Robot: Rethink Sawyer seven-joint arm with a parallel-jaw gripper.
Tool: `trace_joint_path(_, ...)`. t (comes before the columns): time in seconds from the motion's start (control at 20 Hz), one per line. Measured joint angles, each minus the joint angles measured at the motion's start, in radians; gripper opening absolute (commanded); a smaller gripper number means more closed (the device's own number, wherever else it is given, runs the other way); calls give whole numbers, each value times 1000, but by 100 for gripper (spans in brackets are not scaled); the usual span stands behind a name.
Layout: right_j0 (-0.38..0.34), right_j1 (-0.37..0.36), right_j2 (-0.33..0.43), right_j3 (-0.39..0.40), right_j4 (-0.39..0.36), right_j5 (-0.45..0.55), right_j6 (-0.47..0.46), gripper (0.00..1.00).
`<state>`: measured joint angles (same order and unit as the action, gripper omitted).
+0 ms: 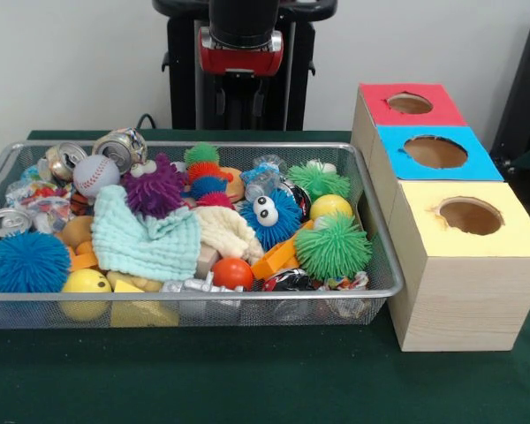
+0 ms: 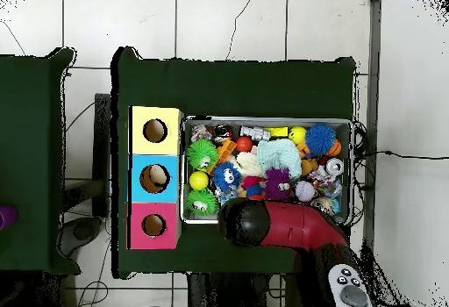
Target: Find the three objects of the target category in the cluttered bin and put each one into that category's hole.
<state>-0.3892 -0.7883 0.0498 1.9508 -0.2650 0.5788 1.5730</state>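
The cluttered bin (image 1: 203, 299) is a silver wire-mesh tray on the green table, also in the overhead view (image 2: 352, 159). It holds a mint cloth (image 1: 146, 238), a blue spiky ball (image 1: 26, 262), a green spiky ball (image 1: 333, 246), a blue googly-eyed fuzzy toy (image 1: 269, 216), a purple fuzzy toy (image 1: 155, 187), a baseball (image 1: 95, 175), crushed cans (image 1: 122, 146) and small balls. Three wooden boxes stand beside it, with a red-topped hole (image 1: 410, 103), a blue-topped hole (image 1: 435, 152) and a yellow-topped hole (image 1: 470, 216). The red and black arm (image 2: 263, 223) reaches over the bin's robot-side edge; its gripper is hidden.
The arm's end (image 1: 241, 44) hangs high behind the bin, in front of the black pedestal. The boxes (image 2: 155, 178) touch the bin's side. Green table cloth (image 1: 247, 380) lies in front of the bin. A second dark table (image 2: 26, 163) stands off to the left.
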Motion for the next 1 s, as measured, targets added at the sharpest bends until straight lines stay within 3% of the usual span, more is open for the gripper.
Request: trace_joint_path(1.0,-37,78,30,-11,-23,-86,0,100)
